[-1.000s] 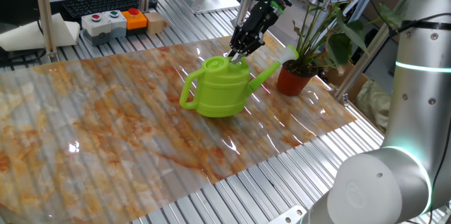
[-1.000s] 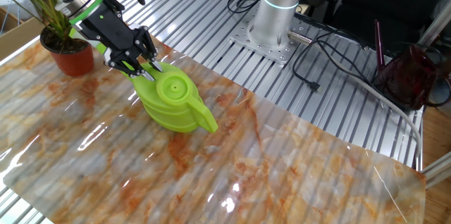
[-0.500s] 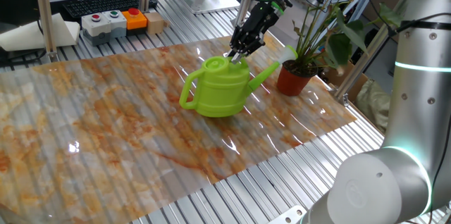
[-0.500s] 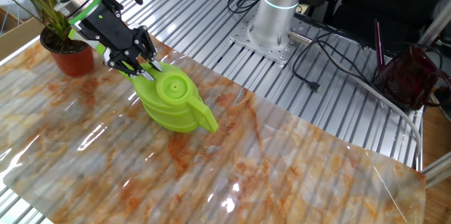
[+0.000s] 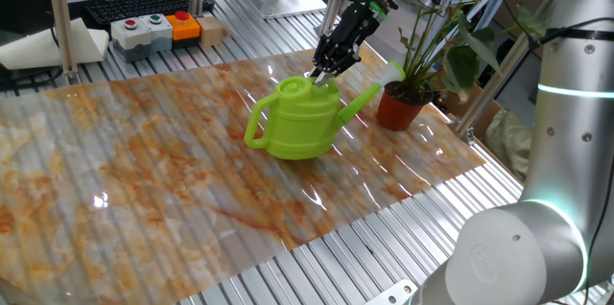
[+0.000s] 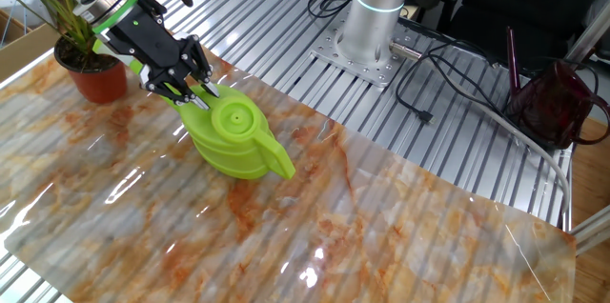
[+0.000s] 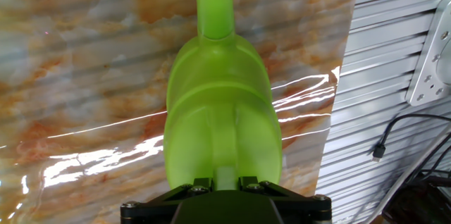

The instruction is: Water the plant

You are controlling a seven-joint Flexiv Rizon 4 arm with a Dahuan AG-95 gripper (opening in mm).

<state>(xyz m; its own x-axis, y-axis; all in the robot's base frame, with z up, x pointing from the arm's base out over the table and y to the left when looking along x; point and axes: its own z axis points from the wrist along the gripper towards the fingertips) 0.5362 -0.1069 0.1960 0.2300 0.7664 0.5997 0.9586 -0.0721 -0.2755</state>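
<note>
The lime-green watering can (image 5: 299,123) stands on the marbled mat, spout pointing at the plant. The plant (image 5: 451,41) has long stems and dark leaves in a terracotta-red pot (image 5: 401,108) at the mat's far right edge; in the other fixed view its pot (image 6: 95,76) is at top left. My gripper (image 5: 322,73) sits on the can's top, its fingers closed on the can's thin top handle. It also shows in the other fixed view (image 6: 195,96). In the hand view the can (image 7: 222,111) fills the middle, with the handle strip between my fingertips (image 7: 225,179).
A button box (image 5: 153,29) and a keyboard (image 5: 134,3) lie behind the mat at the left. The arm's base (image 6: 376,17) stands on the slatted metal table, with cables and a dark red watering can to its right.
</note>
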